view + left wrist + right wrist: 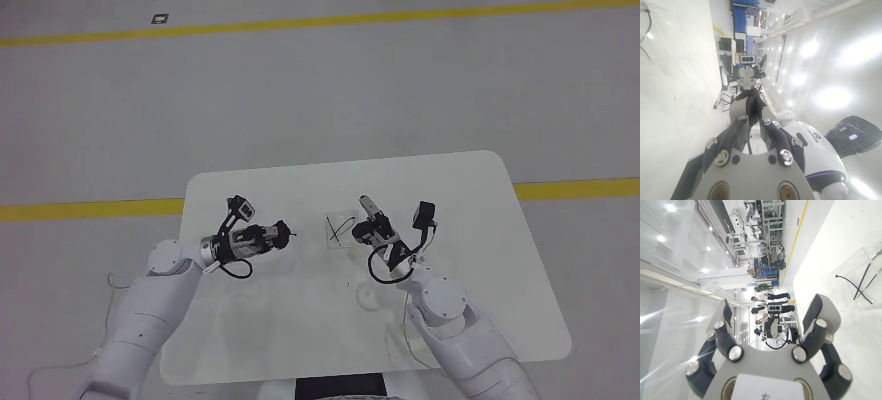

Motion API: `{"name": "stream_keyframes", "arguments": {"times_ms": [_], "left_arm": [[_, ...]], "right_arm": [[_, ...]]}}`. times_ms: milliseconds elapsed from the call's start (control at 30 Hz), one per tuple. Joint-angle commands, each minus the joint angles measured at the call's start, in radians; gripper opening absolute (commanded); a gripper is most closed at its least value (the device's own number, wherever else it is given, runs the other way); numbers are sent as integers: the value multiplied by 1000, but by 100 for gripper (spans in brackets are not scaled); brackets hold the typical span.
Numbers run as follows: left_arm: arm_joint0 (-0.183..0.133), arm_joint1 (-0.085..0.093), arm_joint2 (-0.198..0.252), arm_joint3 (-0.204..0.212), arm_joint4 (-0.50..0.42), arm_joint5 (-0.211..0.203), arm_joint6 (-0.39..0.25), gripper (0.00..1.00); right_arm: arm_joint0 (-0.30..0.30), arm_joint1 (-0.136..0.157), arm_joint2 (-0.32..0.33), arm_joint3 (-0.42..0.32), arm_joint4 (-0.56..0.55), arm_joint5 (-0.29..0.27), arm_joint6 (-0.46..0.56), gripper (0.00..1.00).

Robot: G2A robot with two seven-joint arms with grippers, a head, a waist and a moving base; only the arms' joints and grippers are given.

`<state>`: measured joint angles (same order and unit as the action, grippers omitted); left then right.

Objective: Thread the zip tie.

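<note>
My head camera looks straight down on the whole worktop (480, 200) from well above. My left wrist camera (774, 308) faces 3 o'clock, my right wrist camera (747, 59) 10 o'clock, both close behind my jaws, seeing each other.

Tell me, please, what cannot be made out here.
Top view: the zip ties in the clear tray are too small to tell their heads.
Left wrist view: the left gripper is shut on a dark thing, hidden by its fingers; whether a zip tie, unclear.
Right wrist view: the picture's edge cuts off the tray.

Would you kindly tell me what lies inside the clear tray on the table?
Two black zip ties crossed over one another in the clear tray; nothing covers them.
</note>
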<state>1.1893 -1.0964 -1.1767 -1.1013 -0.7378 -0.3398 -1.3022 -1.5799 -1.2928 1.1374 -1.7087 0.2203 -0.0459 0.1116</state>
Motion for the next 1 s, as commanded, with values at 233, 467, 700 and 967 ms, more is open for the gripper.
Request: {"name": "stream_keyframes", "arguments": {"times_ms": [233,467,700,967], "left_arm": [[79,6,-140,-102,15,0,-35,0],[83,4,-149,-106,18,0,-37,0],[83,4,-149,-106,18,0,-37,0],[83,4,-149,-106,18,0,-37,0]], "right_arm": [[0,0,0,0,0,0,0,100],[18,4,2,-32,-84,50,4,100],[93,4,-37,-99,-229,385,33,100],[108,1,-50,-88,-232,386,51,100]]}}
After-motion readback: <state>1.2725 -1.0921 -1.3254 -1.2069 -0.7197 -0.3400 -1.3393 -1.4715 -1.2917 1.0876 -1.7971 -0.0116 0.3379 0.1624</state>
